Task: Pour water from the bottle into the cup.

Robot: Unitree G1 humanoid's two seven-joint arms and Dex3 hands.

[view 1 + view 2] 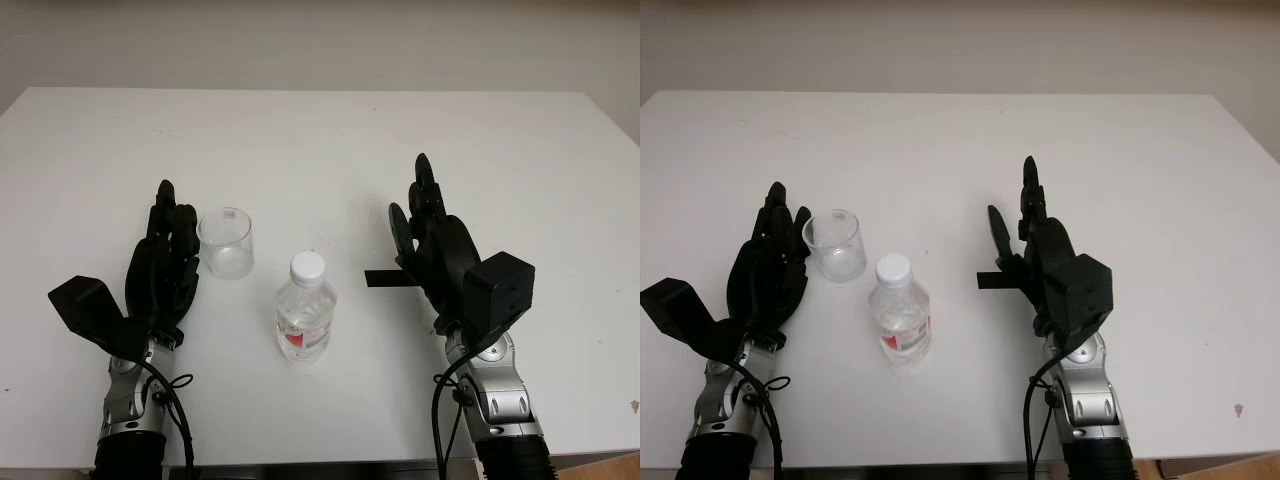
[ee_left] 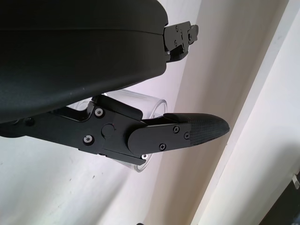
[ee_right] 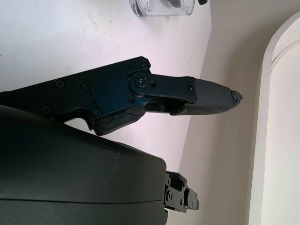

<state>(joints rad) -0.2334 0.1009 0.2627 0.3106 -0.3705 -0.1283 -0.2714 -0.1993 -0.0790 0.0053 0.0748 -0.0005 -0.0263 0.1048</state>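
The water bottle (image 1: 303,310) stands upright near the front middle of the white table (image 1: 300,140), its white cap (image 1: 307,266) still screwed on, and the clear plastic cup (image 1: 226,242) stands empty at about ten o'clock from it, just apart. Nothing is grasped yet, so the step in hand is the reach for the bottle. I judge my right hand (image 1: 430,240) should close on the bottle's middle, below the cap, squarely enough that the thin walls do not buckle or tip; the cap must also come off before any pouring. That hand is at three o'clock from the bottle, well apart, released and holding nothing, fingers pointing to twelve o'clock. My left hand (image 1: 165,260) is just beside the cup at its nine o'clock, also released and empty.
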